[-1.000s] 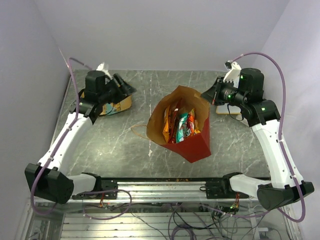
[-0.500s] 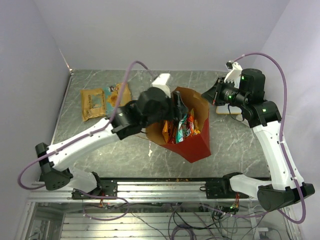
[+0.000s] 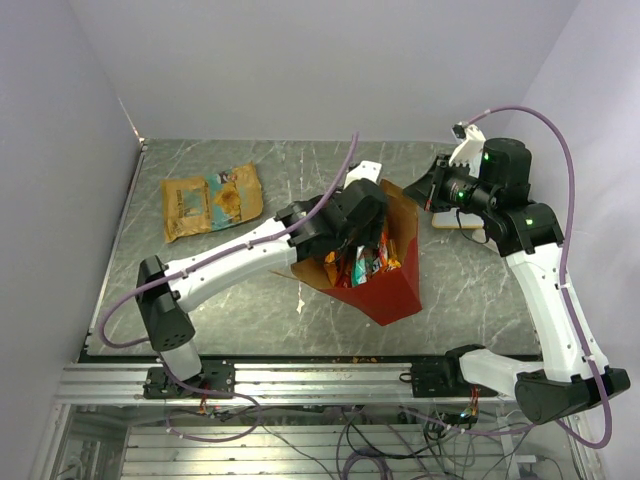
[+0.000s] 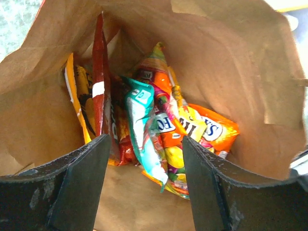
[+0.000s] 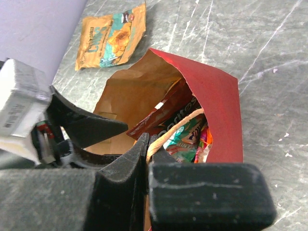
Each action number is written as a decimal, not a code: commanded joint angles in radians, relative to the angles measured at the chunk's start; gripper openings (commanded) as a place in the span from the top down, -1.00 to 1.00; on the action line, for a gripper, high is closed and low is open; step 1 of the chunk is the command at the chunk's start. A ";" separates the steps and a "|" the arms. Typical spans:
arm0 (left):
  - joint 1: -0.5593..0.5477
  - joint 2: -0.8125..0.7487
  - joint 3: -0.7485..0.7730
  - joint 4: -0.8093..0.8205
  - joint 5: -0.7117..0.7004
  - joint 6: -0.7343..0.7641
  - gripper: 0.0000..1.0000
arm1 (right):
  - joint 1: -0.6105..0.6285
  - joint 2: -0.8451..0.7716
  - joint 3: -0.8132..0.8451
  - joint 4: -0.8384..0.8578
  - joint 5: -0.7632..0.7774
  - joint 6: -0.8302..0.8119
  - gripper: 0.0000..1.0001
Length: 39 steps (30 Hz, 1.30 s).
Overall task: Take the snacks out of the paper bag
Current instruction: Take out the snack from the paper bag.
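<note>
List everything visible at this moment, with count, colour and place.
paper bag: one, red outside, brown inside, table centre, mouth open
snacks: several, orange, red, yellow, teal, inside the bag
orange chip bag: one, flat on the table's far left
board: one, white, wood-framed, far right, under the right arm
table: one, grey marbled
left hand: open, at the bag's mouth
right hand: shut on the bag's tan handle

You've got the red paper bag (image 3: 395, 290) in the middle, its brown mouth gaping toward the far left, crammed with snacks (image 4: 163, 130): orange, red, yellow and teal packets on edge. One flat orange chip bag (image 3: 210, 203) lies far left, well apart.
</note>
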 commanded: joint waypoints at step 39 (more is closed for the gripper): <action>0.084 0.083 0.005 0.134 0.008 0.233 0.86 | 0.004 -0.047 -0.020 0.019 0.030 -0.014 1.00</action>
